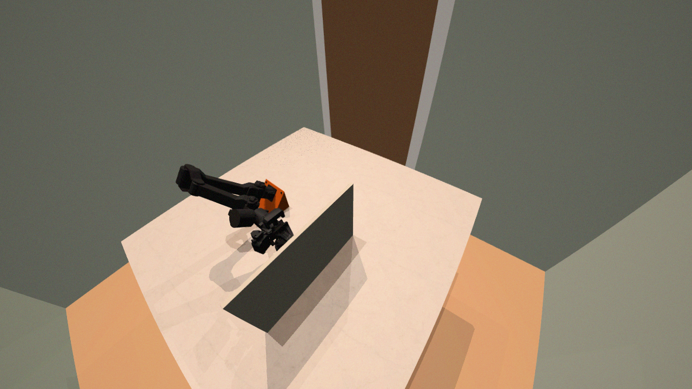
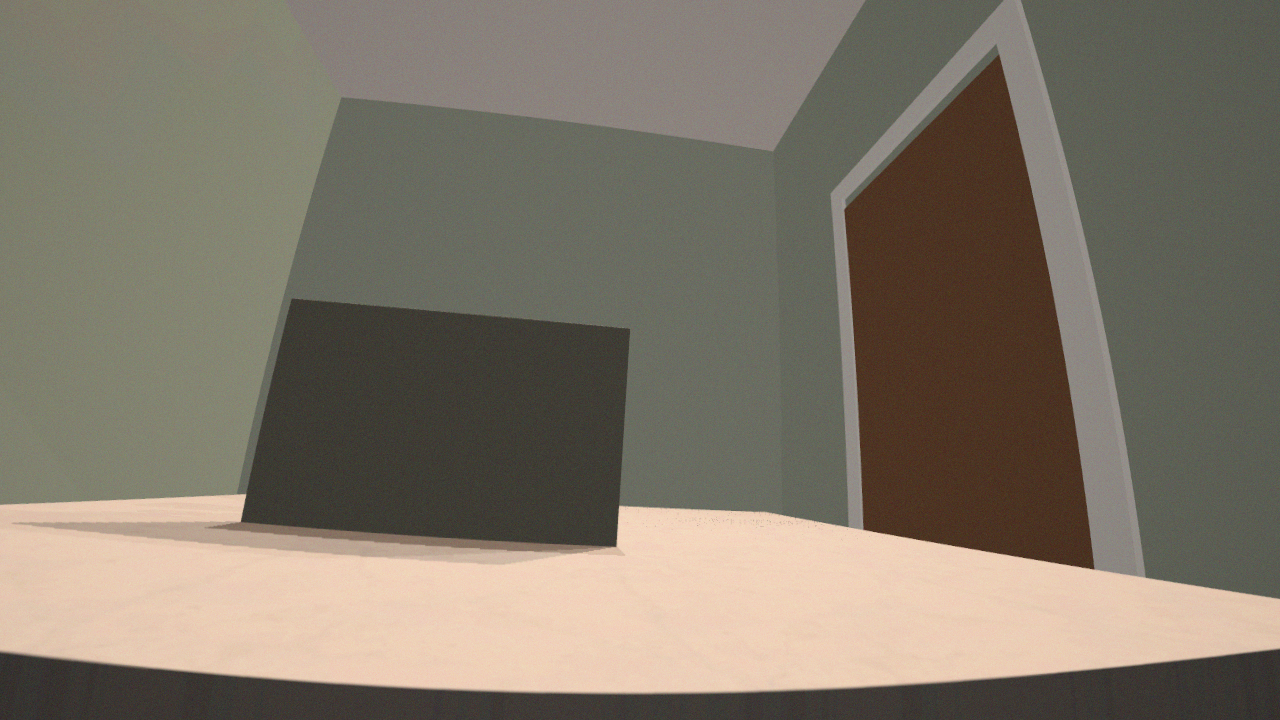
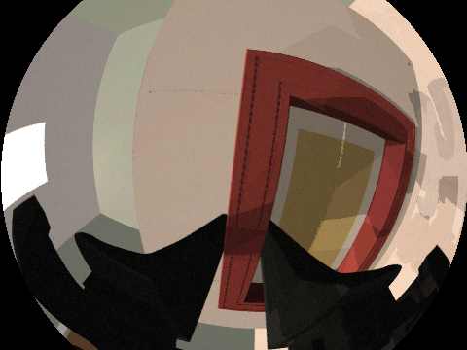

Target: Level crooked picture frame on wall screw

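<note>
"What's out there, left to right?"

"From above, my black jointed arm (image 1: 212,189), then the black two-fingered gripper (image 1: 284,236) (image 3: 245,224), then the upright flat board (image 1: 309,256) (image 2: 438,425) (image 3: 187,146), its dark back away from me."

"And the pincer?"

"Nearly shut, clamped over one rail of the red rectangular picture frame (image 3: 260,146). That frame stands against the board's pale face, right of centre in my wrist view, with an olive-and-gold picture (image 3: 321,180) inside."

"Is it level?"

"I can't tell; the wrist view is skewed and the board hides it from the exterior view. Nor can I see the screw."

"What worries you?"

"Lifting too little: the notches would snag and the frame would twist in my fingers. Too much, and the strip could jump clear, so letting go would drop it. Overshooting sideways might skip a notch, and opening unevenly could knock it askew."
</note>
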`<action>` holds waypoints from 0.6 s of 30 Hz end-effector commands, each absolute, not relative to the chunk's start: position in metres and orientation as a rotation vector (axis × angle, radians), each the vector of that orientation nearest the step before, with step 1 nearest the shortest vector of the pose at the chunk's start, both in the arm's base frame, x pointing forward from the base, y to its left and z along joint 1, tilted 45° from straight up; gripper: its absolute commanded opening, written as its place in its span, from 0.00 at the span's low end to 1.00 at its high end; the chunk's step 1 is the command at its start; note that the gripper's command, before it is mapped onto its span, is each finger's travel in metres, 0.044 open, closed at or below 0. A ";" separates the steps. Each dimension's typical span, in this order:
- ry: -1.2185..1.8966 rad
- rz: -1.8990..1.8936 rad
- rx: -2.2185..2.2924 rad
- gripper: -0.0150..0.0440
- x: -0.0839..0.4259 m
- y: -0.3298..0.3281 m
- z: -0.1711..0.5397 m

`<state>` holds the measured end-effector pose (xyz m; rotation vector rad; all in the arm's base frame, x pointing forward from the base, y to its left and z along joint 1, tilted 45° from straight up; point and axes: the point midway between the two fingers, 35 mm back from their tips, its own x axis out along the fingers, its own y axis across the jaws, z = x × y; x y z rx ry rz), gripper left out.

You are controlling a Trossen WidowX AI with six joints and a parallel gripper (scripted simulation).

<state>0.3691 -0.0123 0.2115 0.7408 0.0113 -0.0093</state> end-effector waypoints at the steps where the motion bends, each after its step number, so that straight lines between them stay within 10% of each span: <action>1: 0.012 -0.009 0.767 0.25 0.369 -0.013 0.211; 8: 0.012 -0.009 0.798 0.25 0.369 -0.013 0.211; 18: 0.012 -0.009 0.783 0.69 0.369 -0.013 0.211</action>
